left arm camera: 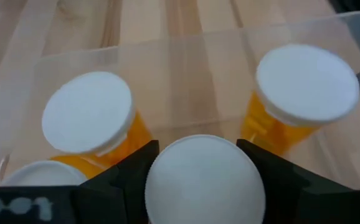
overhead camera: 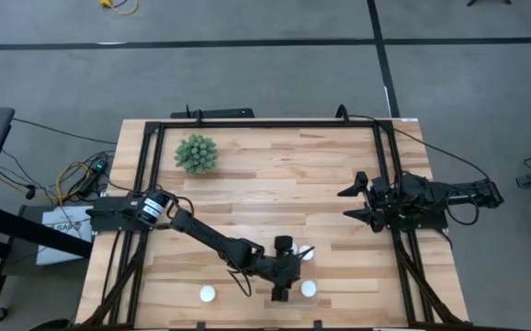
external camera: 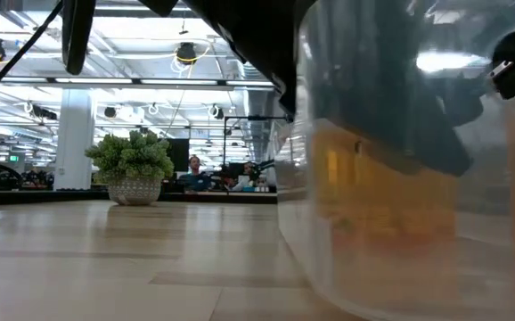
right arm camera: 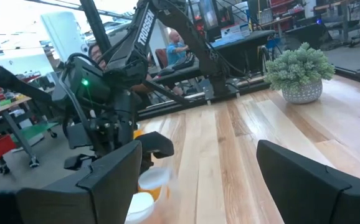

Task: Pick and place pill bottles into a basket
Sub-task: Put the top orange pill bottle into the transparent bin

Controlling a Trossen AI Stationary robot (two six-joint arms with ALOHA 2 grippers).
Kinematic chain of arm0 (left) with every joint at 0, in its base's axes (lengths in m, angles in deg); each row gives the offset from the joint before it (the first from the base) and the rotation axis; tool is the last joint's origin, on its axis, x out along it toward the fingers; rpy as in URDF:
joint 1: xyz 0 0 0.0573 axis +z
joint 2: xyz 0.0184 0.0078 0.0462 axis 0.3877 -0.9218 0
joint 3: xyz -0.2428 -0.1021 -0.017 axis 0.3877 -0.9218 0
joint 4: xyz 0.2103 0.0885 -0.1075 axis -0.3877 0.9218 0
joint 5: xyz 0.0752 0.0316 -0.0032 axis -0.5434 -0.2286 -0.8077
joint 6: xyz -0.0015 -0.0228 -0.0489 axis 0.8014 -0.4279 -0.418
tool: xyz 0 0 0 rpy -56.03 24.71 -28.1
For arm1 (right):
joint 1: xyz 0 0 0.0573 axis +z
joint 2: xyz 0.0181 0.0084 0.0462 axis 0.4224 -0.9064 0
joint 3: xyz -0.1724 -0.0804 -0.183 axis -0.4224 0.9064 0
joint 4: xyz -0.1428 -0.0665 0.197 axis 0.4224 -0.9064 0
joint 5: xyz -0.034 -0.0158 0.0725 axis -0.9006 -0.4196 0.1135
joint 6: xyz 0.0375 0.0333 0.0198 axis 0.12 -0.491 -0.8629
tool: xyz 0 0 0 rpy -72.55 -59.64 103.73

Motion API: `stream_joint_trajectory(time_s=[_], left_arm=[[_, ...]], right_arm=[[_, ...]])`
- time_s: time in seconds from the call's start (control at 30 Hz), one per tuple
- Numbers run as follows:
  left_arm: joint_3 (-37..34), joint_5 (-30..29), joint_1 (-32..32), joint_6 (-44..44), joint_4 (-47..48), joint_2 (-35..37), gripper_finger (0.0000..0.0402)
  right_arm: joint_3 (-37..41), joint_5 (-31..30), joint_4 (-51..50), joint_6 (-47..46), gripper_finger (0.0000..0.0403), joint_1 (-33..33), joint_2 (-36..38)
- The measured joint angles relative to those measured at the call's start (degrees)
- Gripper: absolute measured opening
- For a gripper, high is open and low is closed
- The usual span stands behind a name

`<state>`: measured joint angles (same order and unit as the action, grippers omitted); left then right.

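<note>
Pill bottles (left arm camera: pixel 90 115), wooden table (overhead camera: pixel 275 175), open workshop.

The pale, matt wooden plank table (overhead camera: pixel 275 184) is edged by a black metal frame (overhead camera: pixel 265 123). On it, the clear glossy plastic rectangular basket (left arm camera: pixel 186 50) holds translucent orange plastic pill bottles (left arm camera: pixel 273 124) with smooth matt white round caps (left arm camera: pixel 88 112). Near the frame's corner, the spiky green plastic-looking ball plant (overhead camera: pixel 196 154) looks rough.

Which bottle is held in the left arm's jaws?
The bottle whose white cap sits between the dark jaws of the left gripper; the three other capped bottles stand free inside the basket.
</note>
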<state>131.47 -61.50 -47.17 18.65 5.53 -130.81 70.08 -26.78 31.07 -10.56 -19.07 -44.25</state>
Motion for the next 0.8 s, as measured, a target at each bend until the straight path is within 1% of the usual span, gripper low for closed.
stream_joint_trajectory(time_s=[0.13, 0.23, 0.43, 0.5, 0.6, 0.67, 0.8], left_arm=[[0.0, -0.5, 0.0, -0.1, 2.9, 0.9, 0.02], [0.0, -2.4, 0.0, 0.4, 4.4, 2.3, 0.02], [0.0, -4.9, 0.0, 1.9, 4.4, 4.8, 0.02], [0.0, -4.2, 0.1, 1.6, 4.4, 4.8, 0.02], [0.0, -1.4, 0.3, 0.2, 4.5, 4.4, 0.02], [-0.1, -1.3, 0.3, -0.3, 5.9, 4.1, 0.02], [0.0, -1.1, 0.3, -0.5, 5.0, 4.1, 0.02]], right_arm=[[0.0, 0.0, 0.0, 0.0, 0.0311, 0.0, 0.0], [0.0, 0.0, 0.0, 0.0, 0.0311, 0.0, 0.0], [0.0, 0.0, 0.0, 0.0, 0.0311, 0.0, 0.0], [0.0, 0.0, 0.0, 0.0, 0.0311, 0.0, 0.0], [0.0, 0.0, 0.0, 0.0, 0.0311, 0.0, 0.0], [0.0, 0.0, 0.0, 0.0, 0.0311, 0.0, 0.0], [0.0, 0.0, 0.0, 0.0, 0.0311, 0.0, 0.0]])
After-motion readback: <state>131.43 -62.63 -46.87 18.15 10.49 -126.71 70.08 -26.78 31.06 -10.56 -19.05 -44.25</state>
